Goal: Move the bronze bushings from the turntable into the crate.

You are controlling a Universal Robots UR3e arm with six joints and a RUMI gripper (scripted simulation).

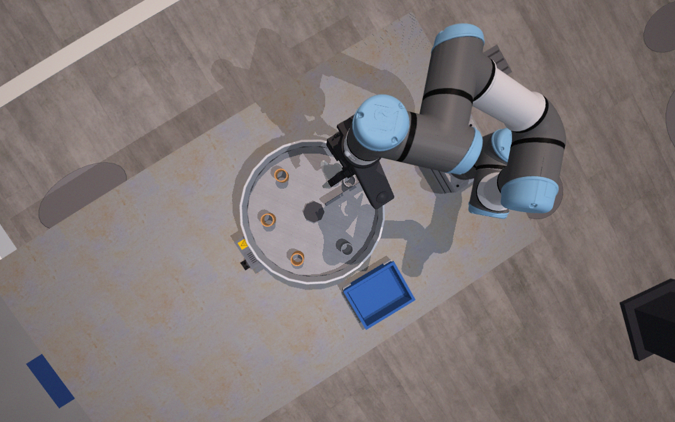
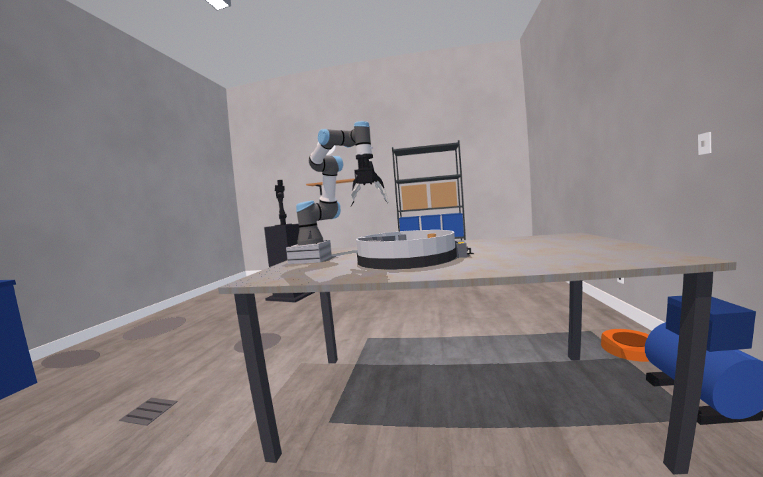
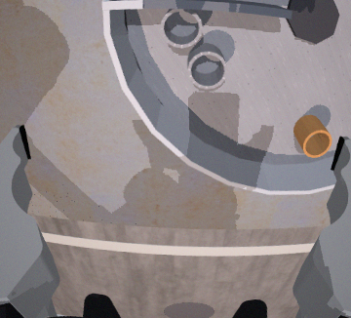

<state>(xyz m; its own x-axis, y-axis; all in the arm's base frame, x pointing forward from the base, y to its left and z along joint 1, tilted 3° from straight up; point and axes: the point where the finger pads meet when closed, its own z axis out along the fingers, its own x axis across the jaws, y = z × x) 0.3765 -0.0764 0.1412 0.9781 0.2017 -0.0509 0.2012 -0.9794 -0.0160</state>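
From above, the black two-jaw gripper (image 1: pixel 347 180) hangs over the round grey turntable (image 1: pixel 256 173); three bronze bushings (image 1: pixel 280 174) sit across the disc, the blue plastic crate (image 1: pixel 378 294) beside its rim. Exterior view: jaws spread wide, empty, well above the turntable. Wrist view: two steel bushings (image 3: pixel 207 69) ahead, one bronze bushing near the right finger (image 3: pixel 337 153).

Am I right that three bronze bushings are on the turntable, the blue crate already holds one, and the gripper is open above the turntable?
Not quite: the blue crate holds nothing, as the top view shows. The three bronze bushings do sit on the turntable, and the gripper is open above it.
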